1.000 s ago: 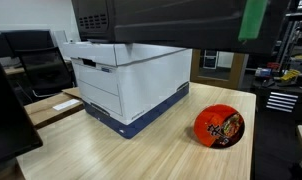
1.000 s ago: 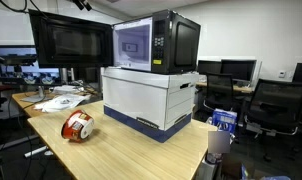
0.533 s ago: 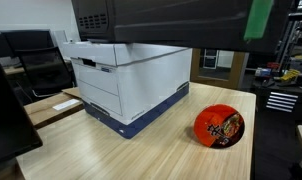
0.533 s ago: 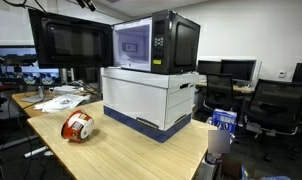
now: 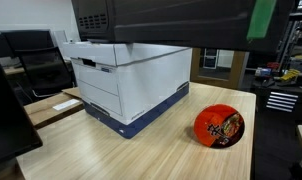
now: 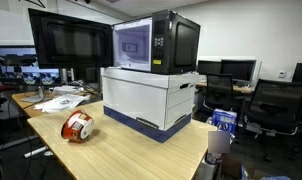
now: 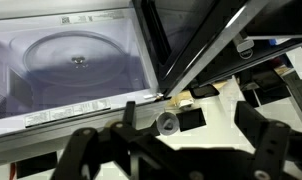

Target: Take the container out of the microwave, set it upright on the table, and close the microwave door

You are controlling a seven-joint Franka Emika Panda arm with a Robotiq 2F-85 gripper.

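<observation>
The red container lies on its side on the table in both exterior views (image 5: 219,126) (image 6: 79,126), with its printed top facing sideways. The black microwave (image 6: 176,42) stands on a white-and-blue box (image 6: 151,95). In the wrist view its lit cavity (image 7: 71,60) with the glass turntable is empty. The dark glossy microwave door (image 7: 191,40) stands open, slanting across the upper right. My gripper (image 7: 171,150) is open and empty, its fingers spread wide in front of the cavity's lower edge. It does not show clearly in either exterior view.
The light wood table (image 5: 141,155) has bare surface in front of the box (image 5: 131,80). A smaller desk with papers (image 6: 56,100) and monitors stand behind. Office chairs (image 6: 281,105) and a small blue box (image 6: 221,128) are at the table's far end.
A green patch at the top edge of an exterior view has slid slightly to the right. The container and the box have not moved.
</observation>
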